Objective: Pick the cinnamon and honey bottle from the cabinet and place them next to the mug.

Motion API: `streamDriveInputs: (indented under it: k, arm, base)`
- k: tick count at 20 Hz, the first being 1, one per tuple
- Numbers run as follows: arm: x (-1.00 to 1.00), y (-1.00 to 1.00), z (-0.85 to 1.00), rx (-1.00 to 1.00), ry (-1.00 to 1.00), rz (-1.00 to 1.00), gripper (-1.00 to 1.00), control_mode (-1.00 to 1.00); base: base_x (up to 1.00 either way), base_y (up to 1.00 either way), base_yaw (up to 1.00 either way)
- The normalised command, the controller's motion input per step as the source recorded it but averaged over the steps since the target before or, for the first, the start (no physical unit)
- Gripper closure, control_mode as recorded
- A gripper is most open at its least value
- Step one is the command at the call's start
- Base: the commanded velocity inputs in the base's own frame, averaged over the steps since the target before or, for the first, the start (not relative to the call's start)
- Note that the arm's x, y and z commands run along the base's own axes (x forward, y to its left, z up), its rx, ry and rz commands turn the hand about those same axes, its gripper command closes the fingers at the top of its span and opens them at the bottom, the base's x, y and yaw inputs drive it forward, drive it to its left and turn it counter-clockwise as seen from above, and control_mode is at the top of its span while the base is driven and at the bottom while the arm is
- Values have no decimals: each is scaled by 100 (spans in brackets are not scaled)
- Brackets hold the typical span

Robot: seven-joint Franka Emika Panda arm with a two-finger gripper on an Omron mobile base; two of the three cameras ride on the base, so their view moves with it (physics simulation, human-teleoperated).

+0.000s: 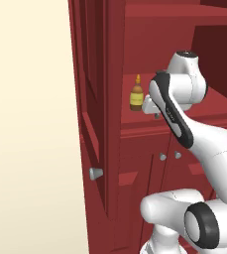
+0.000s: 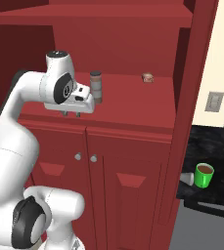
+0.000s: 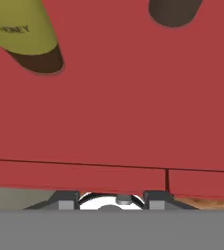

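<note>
Two items waiting on cabinet (image 2: 191, 68) shelf: cinnamon (image 2: 96, 87), honey bottle (image 1: 137, 94). We are hovering end effector (image 2: 71, 114) above shelf edge, nothing grasped; jaw gap unclear. Next: advancing onto one item.

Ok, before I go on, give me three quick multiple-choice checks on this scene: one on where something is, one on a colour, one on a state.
1. Where is the honey bottle?
A. on the open cabinet shelf
B. beside the mug
C. between the fingers

2. What colour is the mug?
A. red
B. green
C. white

3. What is the gripper holding?
A. the cinnamon
B. the honey bottle
C. nothing

Answers:
1 A: it stands upright on the red shelf, left of the arm in the left base view.
2 B: bright green, low on the dark counter right of the cabinet.
3 C: the fingers hang at the shelf's front edge, with the cinnamon standing free behind them.
</note>
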Motion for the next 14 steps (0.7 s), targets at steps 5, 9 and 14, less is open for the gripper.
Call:
streamDriveInputs:
  k: [5, 9, 14]
  arm:
    - [-5, 1, 0, 0, -6, 0, -100, -100]
    - [-36, 4, 4, 0, -22, 0, -100, -100]
    - [2, -19, 58, 5, -25, 0, -100, -100]
  base:
    - [0, 0, 0]
    - [0, 0, 0]
    - [0, 0, 0]
